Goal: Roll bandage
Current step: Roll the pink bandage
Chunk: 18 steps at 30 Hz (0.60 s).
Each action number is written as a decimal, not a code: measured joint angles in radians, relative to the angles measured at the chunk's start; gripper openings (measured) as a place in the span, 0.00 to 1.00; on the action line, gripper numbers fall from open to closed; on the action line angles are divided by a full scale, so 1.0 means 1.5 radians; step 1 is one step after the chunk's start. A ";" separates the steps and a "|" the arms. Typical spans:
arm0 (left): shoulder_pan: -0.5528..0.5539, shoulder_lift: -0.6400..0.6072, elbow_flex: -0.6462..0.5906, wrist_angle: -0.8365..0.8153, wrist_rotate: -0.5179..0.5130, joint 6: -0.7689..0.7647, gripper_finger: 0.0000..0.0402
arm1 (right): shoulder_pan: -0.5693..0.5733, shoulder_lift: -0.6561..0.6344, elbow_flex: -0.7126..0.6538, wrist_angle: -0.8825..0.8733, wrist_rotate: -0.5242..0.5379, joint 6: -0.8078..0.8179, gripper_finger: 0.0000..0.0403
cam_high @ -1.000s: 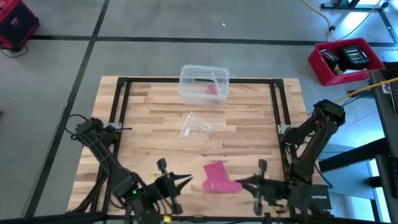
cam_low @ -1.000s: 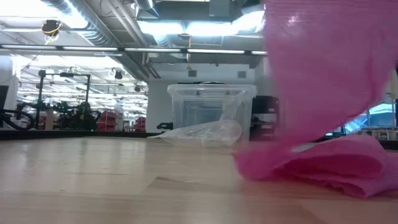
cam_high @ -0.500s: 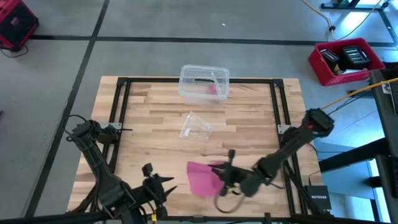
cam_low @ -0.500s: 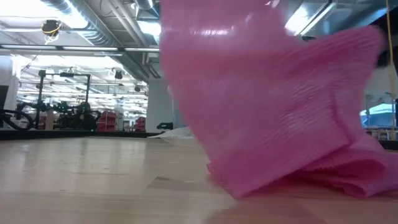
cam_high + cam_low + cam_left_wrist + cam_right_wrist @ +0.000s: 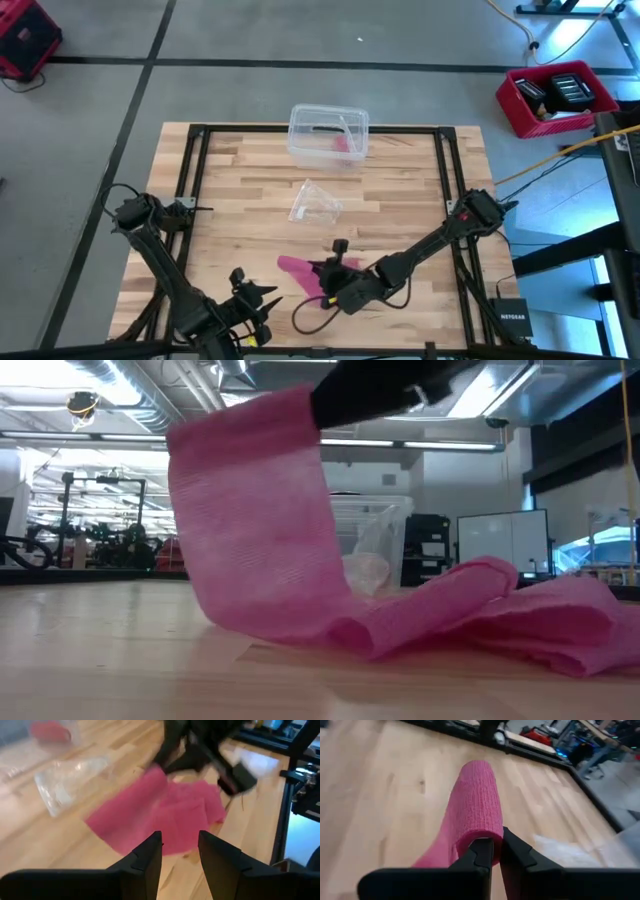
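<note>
Right gripper (image 5: 322, 277) has swept leftward across the near part of the counter (image 5: 400, 200) since a second ago, dragging one end of the bandage (image 5: 297, 270) with it; left gripper (image 5: 262, 298) has pulled back toward the near edge

- Right jaws pressed together, pinching a folded end of the bandage, lifted off the wood; rest trails down and lies rumpled on the counter behind
- Left jaws spread, empty, just short of the cloth
- Progress: looks barely begun; strip loose and creased, no tight coil visible. Straightening, then rolling, all appears left to do
- Room: bare wood to the left of the bandage; clear wrapper (image 5: 316, 202) and plastic box (image 5: 328, 133) farther back, well apart. Near edge close to both grippers
</note>
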<state>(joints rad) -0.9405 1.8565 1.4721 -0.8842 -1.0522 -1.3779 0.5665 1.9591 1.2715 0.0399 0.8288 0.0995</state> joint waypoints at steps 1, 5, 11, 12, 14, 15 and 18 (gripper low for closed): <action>0.002 0.000 -0.026 0.028 0.001 -0.004 0.30 | 0.000 0.000 0.012 -0.022 0.009 -0.001 0.06; 0.019 0.000 -0.122 0.145 -0.014 -0.020 0.30 | 0.001 0.000 0.051 -0.079 0.040 -0.017 0.06; 0.062 0.000 -0.224 0.261 -0.089 -0.051 0.30 | 0.001 0.004 0.060 -0.078 0.011 -0.011 0.06; 0.067 0.000 -0.230 0.267 -0.091 -0.056 0.30 | 0.001 0.008 0.060 -0.086 0.012 -0.010 0.06; 0.075 0.000 -0.237 0.269 -0.091 -0.077 0.30 | 0.001 0.016 0.060 -0.103 0.016 0.003 0.06; 0.077 0.000 -0.240 0.269 -0.091 -0.091 0.30 | 0.000 0.018 0.060 -0.114 0.016 0.011 0.06; 0.086 0.000 -0.251 0.263 -0.090 -0.131 0.30 | 0.000 0.030 0.060 -0.122 0.015 0.034 0.06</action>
<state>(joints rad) -0.8119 1.8568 1.0957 -0.4895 -1.1866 -1.5738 0.5671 2.0034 1.3613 -0.1426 0.8511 0.1507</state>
